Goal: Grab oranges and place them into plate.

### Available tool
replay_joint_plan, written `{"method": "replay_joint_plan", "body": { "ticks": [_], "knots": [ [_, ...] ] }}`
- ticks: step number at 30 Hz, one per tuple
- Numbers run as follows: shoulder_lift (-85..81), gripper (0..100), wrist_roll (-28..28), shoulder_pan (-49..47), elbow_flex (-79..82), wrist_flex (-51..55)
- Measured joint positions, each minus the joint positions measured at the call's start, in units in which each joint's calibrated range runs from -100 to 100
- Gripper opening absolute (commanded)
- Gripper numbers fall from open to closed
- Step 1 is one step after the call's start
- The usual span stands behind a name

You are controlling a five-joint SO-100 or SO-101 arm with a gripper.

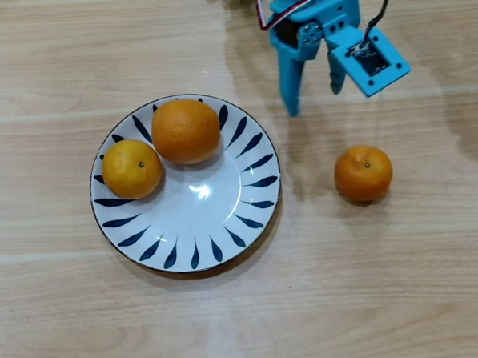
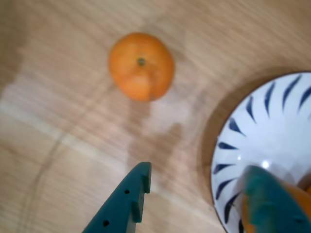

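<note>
plate (image 1: pixel 195 229): white w/ blue leaf strokes, left-centre of tabletop (image 1: pixel 405 290); nearest part of its surface bare
in plate: small orange (image 1: pixel 132 168) at left rim, large orange (image 1: pixel 186 130) at far rim, the two touching or nearly so
loose orange (image 1: pixel 363 172): on bare wood right of plate, clear of its rim, stem dot up; also in wrist view (image 2: pixel 141 66)
open room: wide bare wood along near edge and right edge
gripper (image 1: pixel 315 95): blue, at far edge above tabletop, beyond the gap btwn plate and loose orange; fingers partly open, nothing btwn them; wrist view shows both tips (image 2: pixel 194 187) apart
</note>
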Motion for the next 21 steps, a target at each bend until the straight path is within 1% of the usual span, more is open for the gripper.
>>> {"method": "replay_joint_plan", "body": {
  "ticks": [2, 4, 7, 9, 12, 14, 17, 19, 21],
  "knots": [
    [0.0, 4, -0.1, -3.6, 0.0, 0.0],
    [0.0, 4, -0.8, -6.8, -0.9, 0.0],
    [0.1, 4, -4.2, -10.4, -4.5, 0.0],
    [1.7, 4, -5.5, -12.5, -8.4, 0.0],
    [6.4, 4, -6.1, -13.0, -16.4, 1.1],
    [10.5, 4, -6.2, -12.4, -23.7, 4.7],
    [17.4, 4, -6.3, -12.2, -37.4, 13.2],
    [22.6, 4, -6.3, -11.0, -47.0, 18.8],
    [28.1, 4, -5.7, -8.9, -55.3, 22.0]
  ]
}}
